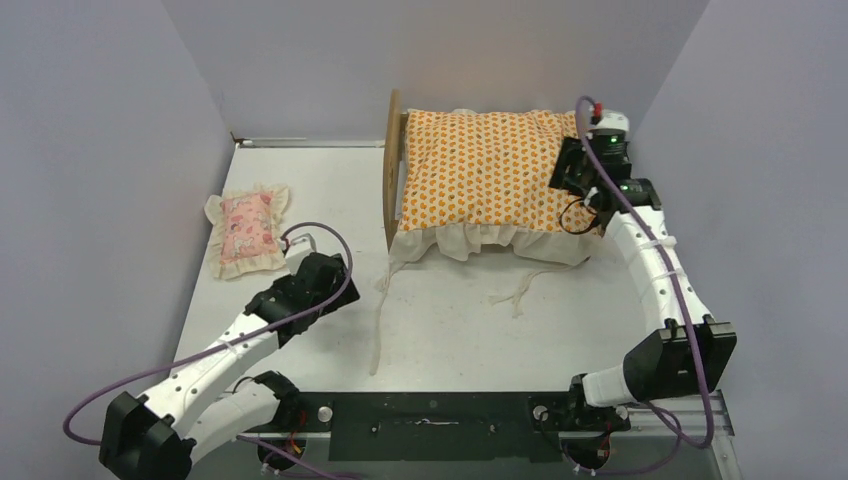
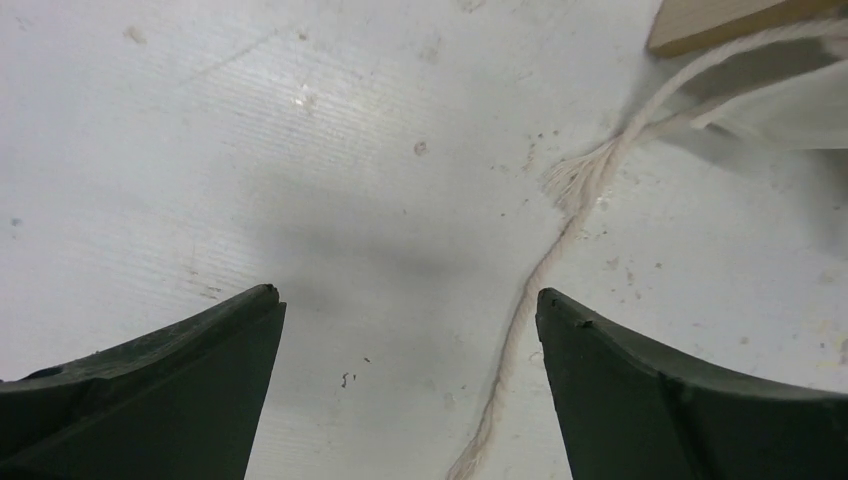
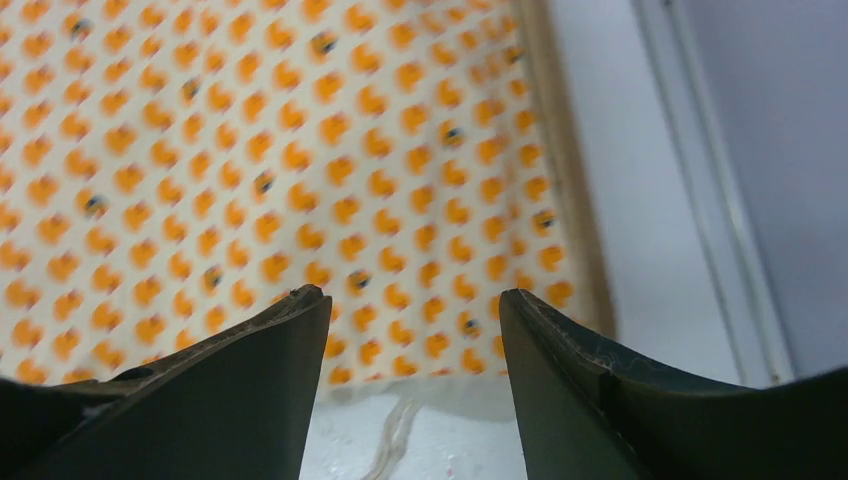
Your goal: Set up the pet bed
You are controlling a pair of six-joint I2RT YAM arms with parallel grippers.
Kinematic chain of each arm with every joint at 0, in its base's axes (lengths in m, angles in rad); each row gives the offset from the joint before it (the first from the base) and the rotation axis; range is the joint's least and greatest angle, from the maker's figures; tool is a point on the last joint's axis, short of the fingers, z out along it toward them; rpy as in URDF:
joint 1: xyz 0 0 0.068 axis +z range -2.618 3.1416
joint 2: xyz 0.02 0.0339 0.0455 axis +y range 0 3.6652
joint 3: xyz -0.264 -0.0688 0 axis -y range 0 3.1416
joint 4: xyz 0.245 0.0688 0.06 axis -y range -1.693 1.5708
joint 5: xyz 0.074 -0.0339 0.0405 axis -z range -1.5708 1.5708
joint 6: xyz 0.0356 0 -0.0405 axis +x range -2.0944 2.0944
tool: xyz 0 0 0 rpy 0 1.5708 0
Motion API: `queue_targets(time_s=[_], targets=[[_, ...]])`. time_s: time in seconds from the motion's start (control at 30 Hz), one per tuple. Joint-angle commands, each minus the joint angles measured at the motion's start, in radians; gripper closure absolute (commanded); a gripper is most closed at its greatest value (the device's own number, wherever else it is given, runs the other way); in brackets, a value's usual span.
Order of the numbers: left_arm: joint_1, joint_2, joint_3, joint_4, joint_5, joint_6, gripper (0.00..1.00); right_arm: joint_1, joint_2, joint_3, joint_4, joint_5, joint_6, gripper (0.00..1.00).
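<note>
The pet bed stands at the back middle of the table, and its plywood headboard (image 1: 392,170) shows edge-on at its left end. An orange-patterned ruffled mattress (image 1: 480,165) covers the frame. My right gripper (image 1: 572,178) hovers over the mattress's right end. In the right wrist view it (image 3: 410,300) is open above the orange fabric (image 3: 250,150), holding nothing. My left gripper (image 1: 325,272) is low over the table, left of the bed. It (image 2: 410,300) is wide open and empty, with a cream tie string (image 2: 570,220) beside its right finger.
A small pink frilled pillow (image 1: 245,232) lies at the left of the table, just beyond my left arm. Cream ties (image 1: 515,290) trail over the table in front of the bed. Grey walls close in on both sides and the back.
</note>
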Motion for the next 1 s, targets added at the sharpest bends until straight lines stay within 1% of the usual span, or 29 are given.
queue_targets(time_s=[0.0, 0.07, 0.13, 0.17, 0.3, 0.43, 0.53, 0.6, 0.7, 0.8, 0.87, 0.97], targets=[[0.006, -0.102, 0.112, -0.087, -0.058, 0.152, 0.04, -0.189, 0.058, 0.088, 0.099, -0.036, -0.081, 0.38], [0.006, -0.134, 0.147, -0.087, -0.060, 0.217, 0.04, -0.264, 0.115, 0.114, 0.151, -0.059, -0.097, 0.39], [0.006, -0.158, 0.174, -0.086, -0.059, 0.275, 0.04, -0.301, 0.184, 0.144, 0.189, -0.078, -0.127, 0.41], [0.006, -0.170, 0.179, -0.068, -0.054, 0.312, 0.04, -0.310, 0.213, 0.156, 0.206, -0.082, -0.149, 0.42], [0.008, -0.220, 0.149, -0.002, -0.037, 0.388, 0.04, -0.332, 0.327, 0.190, 0.256, -0.195, -0.217, 0.45], [0.008, -0.228, 0.125, 0.032, 0.008, 0.390, 0.04, -0.343, 0.386, 0.212, 0.279, -0.243, -0.255, 0.49], [0.008, -0.221, 0.126, 0.038, 0.020, 0.394, 0.04, -0.345, 0.408, 0.210, 0.298, -0.248, -0.282, 0.56], [0.008, -0.220, 0.128, 0.042, 0.026, 0.402, 0.04, -0.345, 0.416, 0.202, 0.301, -0.254, -0.293, 0.64], [0.008, -0.224, 0.123, 0.050, 0.046, 0.404, 0.04, -0.343, 0.406, 0.169, 0.308, -0.306, -0.313, 0.81], [0.008, -0.225, 0.119, 0.065, 0.069, 0.409, 0.04, -0.315, 0.362, 0.103, 0.342, -0.373, -0.319, 0.94], [0.008, -0.225, 0.119, 0.076, 0.084, 0.418, 0.04, -0.278, 0.326, 0.055, 0.363, -0.403, -0.316, 0.95], [0.006, -0.222, 0.118, 0.086, 0.112, 0.426, 0.03, -0.192, 0.281, -0.006, 0.385, -0.401, -0.287, 0.95]])
